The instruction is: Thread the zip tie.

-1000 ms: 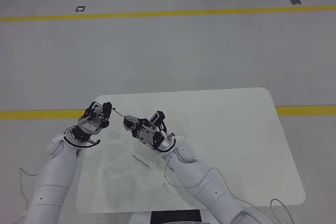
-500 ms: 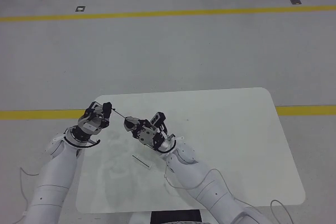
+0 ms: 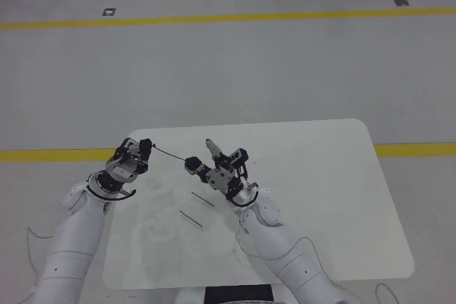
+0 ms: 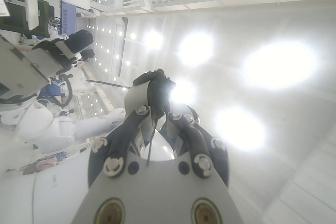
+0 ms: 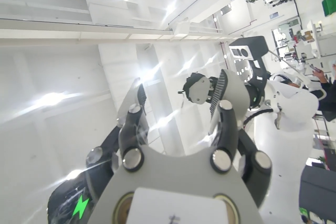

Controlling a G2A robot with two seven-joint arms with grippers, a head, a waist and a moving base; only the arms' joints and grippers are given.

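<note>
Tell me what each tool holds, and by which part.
Left tool pinches the thin black plastic zip tie near one end, strap free toward the open, empty right tool.

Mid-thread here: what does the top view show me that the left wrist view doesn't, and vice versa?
Top view: the white table and two spare zip ties lying on it between the two arms.
Left wrist view: up close, the left gripper, its fingers shut on the zip tie, with a short tail running back toward the wrist.
Both: the strap sticking out from the left gripper toward the open right gripper. I cannot tell whether its tip touches that gripper.
</note>
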